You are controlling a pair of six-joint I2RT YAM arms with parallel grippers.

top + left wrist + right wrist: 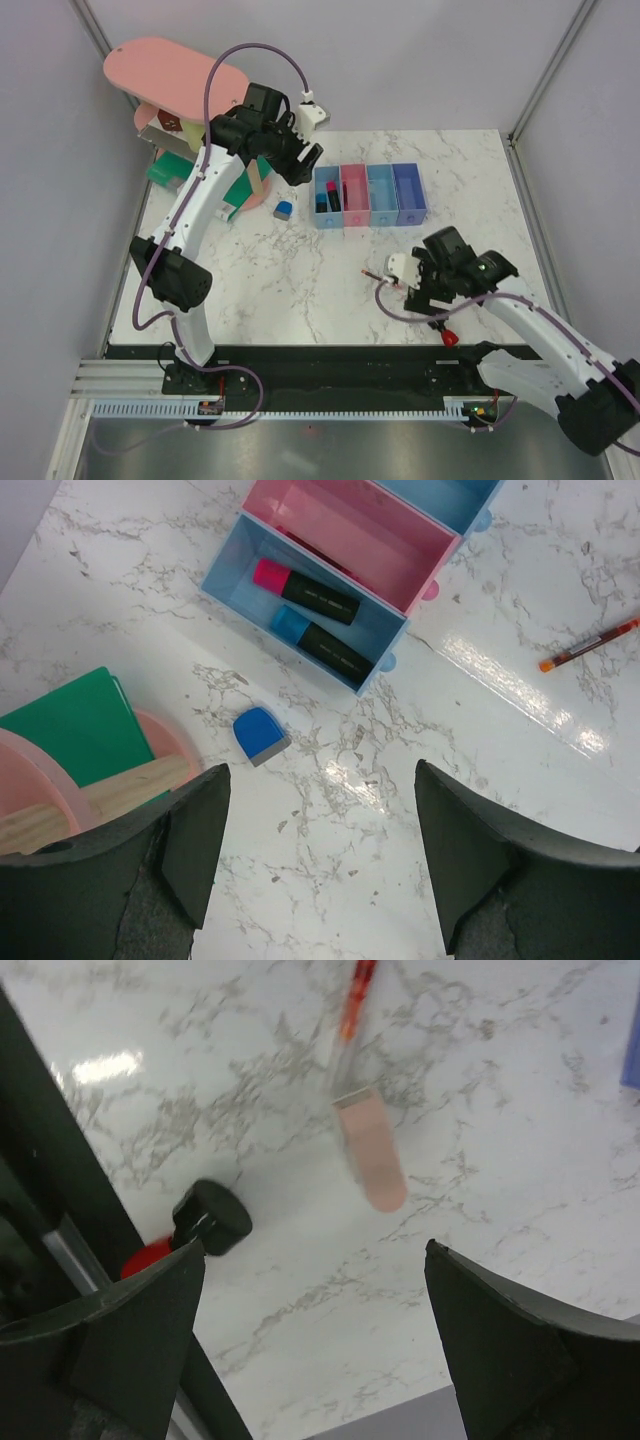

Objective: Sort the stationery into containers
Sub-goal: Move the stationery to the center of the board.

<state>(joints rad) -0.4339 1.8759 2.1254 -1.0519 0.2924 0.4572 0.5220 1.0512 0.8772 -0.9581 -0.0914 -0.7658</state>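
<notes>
- Left hand (303, 165), top view: open, empty, over the blue-white block (283, 209), likely its next pick; 4 bins (410, 222) just beside.
- Right hand (420, 290): open, empty.
- Left wrist: 2 markers (305, 592) lie sorted in the end light blue bin (232, 560); print unreadable.
- Right wrist: pale pink eraser (370, 1150), thin red pen (352, 1000) and knob (212, 1218) lie loose on the bench (500, 1110).

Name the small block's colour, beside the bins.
The block is blue with a greyish end; left wrist view.
</notes>
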